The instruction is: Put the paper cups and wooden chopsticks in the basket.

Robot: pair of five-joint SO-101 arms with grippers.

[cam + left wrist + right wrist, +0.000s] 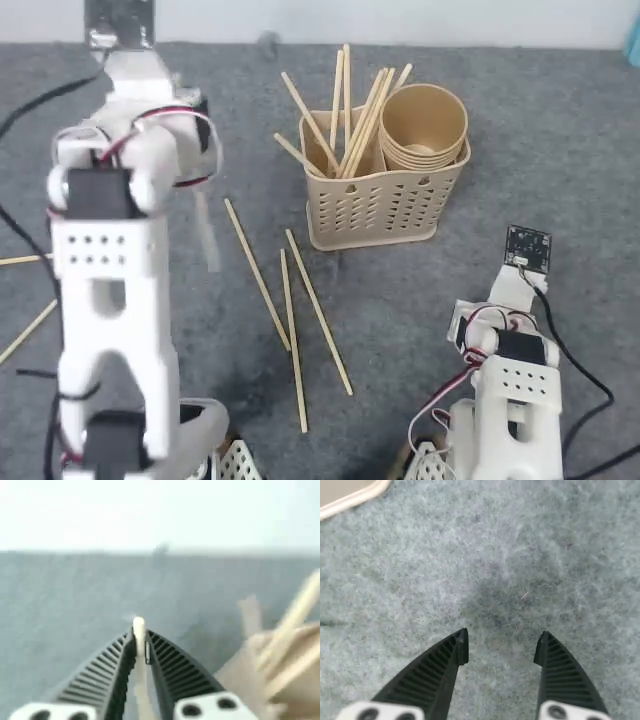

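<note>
A beige slotted basket [380, 210] stands at the middle back and holds stacked paper cups [425, 125] and several wooden chopsticks [350, 110]. My left gripper [140, 635] is raised left of the basket and shut on one chopstick [138, 630], whose tip pokes out past the fingertips; from above, this chopstick [207, 235] hangs blurred below the arm. The basket [280, 670] lies off to one side of that gripper. My right gripper [502, 642] is open low over bare carpet, with a basket corner [350, 495] at the view's edge.
Three loose chopsticks [293, 340] lie on the grey carpet in front of the basket. Two more chopsticks [28, 332] lie at the left edge. The right arm's base [510, 400] stands at the front right.
</note>
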